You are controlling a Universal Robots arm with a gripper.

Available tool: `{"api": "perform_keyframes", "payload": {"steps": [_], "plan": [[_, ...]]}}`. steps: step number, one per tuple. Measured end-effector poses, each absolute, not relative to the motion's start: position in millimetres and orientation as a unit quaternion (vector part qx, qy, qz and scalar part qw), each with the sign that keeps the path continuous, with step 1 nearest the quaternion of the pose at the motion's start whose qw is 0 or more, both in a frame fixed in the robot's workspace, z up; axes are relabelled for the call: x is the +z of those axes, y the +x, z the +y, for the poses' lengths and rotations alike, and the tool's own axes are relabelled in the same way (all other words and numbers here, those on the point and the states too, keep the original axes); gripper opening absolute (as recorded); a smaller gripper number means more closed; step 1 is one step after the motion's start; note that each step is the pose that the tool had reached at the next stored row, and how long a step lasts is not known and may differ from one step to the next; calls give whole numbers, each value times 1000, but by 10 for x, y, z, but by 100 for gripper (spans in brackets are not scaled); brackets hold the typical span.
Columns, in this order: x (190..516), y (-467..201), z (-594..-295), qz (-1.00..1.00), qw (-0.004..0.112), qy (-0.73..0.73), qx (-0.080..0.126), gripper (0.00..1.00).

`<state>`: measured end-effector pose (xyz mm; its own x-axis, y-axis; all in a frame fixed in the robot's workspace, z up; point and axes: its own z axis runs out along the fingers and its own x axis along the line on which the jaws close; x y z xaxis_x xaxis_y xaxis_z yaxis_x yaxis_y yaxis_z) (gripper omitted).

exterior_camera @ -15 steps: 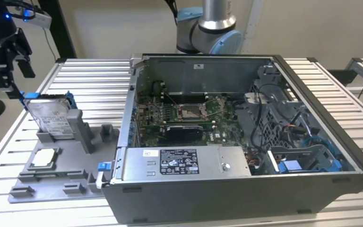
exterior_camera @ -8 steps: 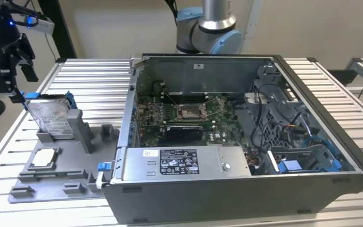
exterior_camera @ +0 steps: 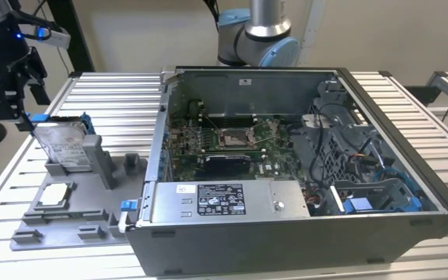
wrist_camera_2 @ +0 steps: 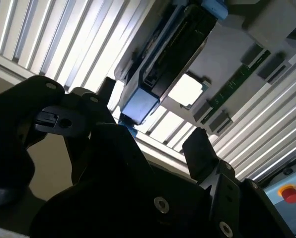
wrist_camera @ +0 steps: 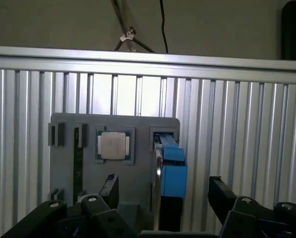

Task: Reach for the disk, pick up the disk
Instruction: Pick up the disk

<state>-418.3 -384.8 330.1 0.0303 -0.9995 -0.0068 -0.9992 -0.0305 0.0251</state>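
The claw point(wrist_camera: 163, 183) hangs open just above the upright disk point(exterior_camera: 59, 143). The disk looks rigid, fairly heavy and slick, probably best pinched across its flat faces.

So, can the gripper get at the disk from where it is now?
Probably yes: the gripper is open, the disk stands on edge in the grey holder, and nothing lies between them.

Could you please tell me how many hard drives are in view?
1: the disk stands on edge in the grey holder beside the computer case; its drive bays may hide more.
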Motion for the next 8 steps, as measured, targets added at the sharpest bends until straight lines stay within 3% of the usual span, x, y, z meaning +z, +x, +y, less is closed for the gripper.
{"api": "perform_keyframes", "payload": {"steps": [8], "plan": [[3174, -4155, -3847, -700, 7, 714, -11, 100]]}}
